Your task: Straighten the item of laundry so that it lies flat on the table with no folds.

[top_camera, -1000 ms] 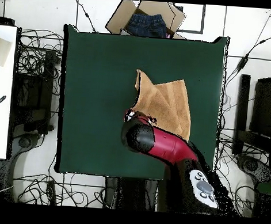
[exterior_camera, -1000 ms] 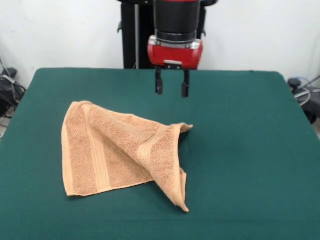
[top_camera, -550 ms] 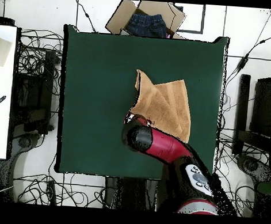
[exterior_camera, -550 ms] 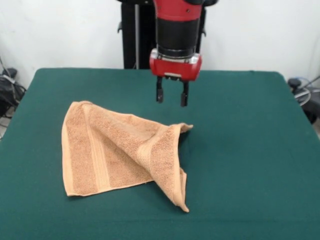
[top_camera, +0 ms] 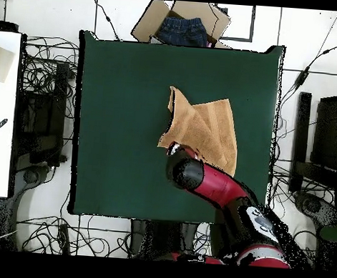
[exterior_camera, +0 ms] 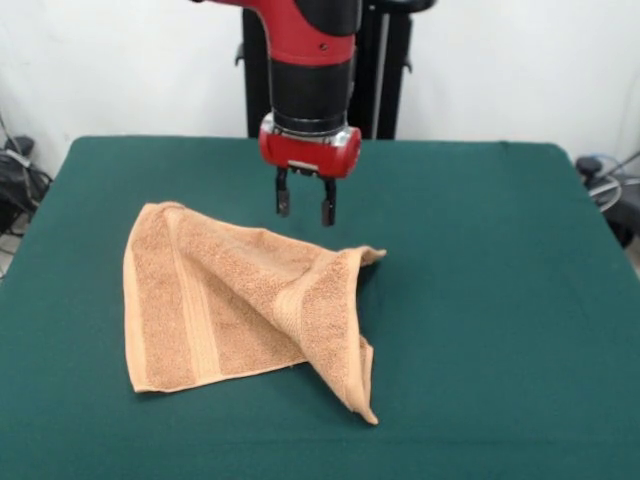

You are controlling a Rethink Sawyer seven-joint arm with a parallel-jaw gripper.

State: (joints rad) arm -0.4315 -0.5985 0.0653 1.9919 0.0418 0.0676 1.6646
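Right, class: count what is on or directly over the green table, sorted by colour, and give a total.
Orange-tan: 1, the towel, partly folded over itself.
Red and black: 1, the end effector, open, above the towel's far edge.
Total: 2, on the table.

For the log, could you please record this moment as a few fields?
laundry: light orange-tan terry towel, partly folded, one corner flap doubled over along a raised ridge
surface: dark green felt-covered table
claw: open, empty, above the towel's far edge
contact: none visible
task state: towel not yet flat
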